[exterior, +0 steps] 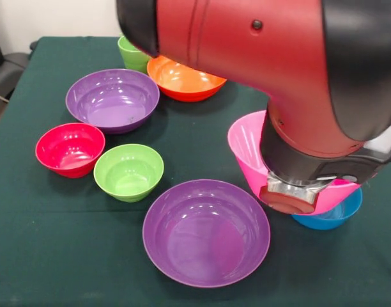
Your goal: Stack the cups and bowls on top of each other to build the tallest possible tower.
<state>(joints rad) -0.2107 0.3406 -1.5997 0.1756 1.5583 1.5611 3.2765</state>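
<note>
Pincer (291,198) over pink bowl (246,144), grip hidden, can't tell | blue bowl (333,214) just behind | no readable writing

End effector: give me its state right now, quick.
End effector: cannot be told. The red arm comes down into the pink bowl and hides it.

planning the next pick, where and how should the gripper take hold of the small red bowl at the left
Grip the red bowl by its rim, coming straight down with one finger inside and one outside the wall. It sits upright and open, and its round sloping sides give little to squeeze. Probably take the left edge: the small lime green bowl crowds its right, while the purple bowl sits behind it.
</note>
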